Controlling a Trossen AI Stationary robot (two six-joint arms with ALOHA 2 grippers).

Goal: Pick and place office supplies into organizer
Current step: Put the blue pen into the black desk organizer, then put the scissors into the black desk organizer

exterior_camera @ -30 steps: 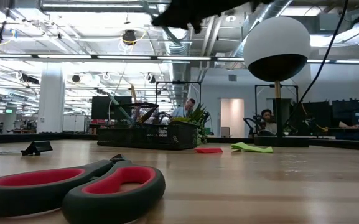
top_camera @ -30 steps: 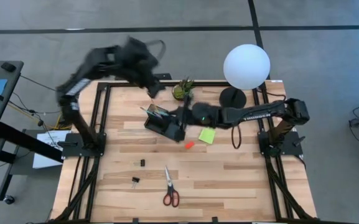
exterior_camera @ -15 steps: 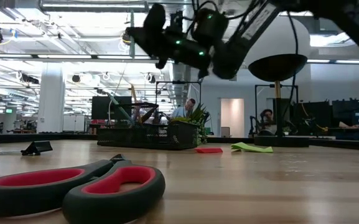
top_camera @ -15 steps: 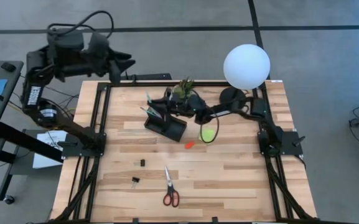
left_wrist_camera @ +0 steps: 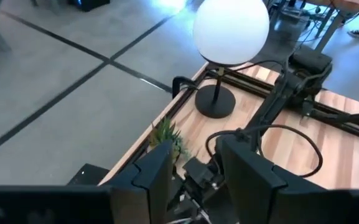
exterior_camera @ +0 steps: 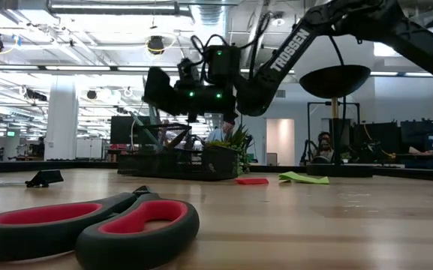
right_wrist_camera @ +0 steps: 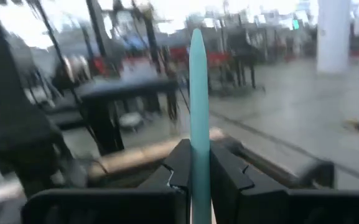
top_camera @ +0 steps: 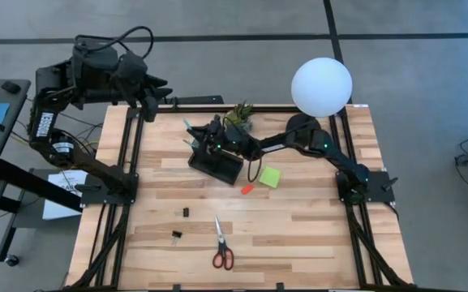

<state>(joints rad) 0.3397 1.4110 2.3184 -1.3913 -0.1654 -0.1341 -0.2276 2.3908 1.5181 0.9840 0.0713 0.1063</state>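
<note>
— The right end effector (top_camera: 209,139) is clamped on a teal pen (right_wrist_camera: 198,106), hanging right over the black organizer (top_camera: 215,162) at the back of the surface (top_camera: 298,235). Placing step, I'd say.

— And next?

— Tip the pen down into a compartment and let go, without knocking the pens already standing in there.

— The other arm?

— The left end effector (left_wrist_camera: 195,180) waits off the far left corner, fingers apart, holding nothing. Scissors (top_camera: 221,247), green sticky pad (top_camera: 270,177), orange eraser (top_camera: 247,189) and clips (top_camera: 177,236) lie loose nearer the front.
</note>
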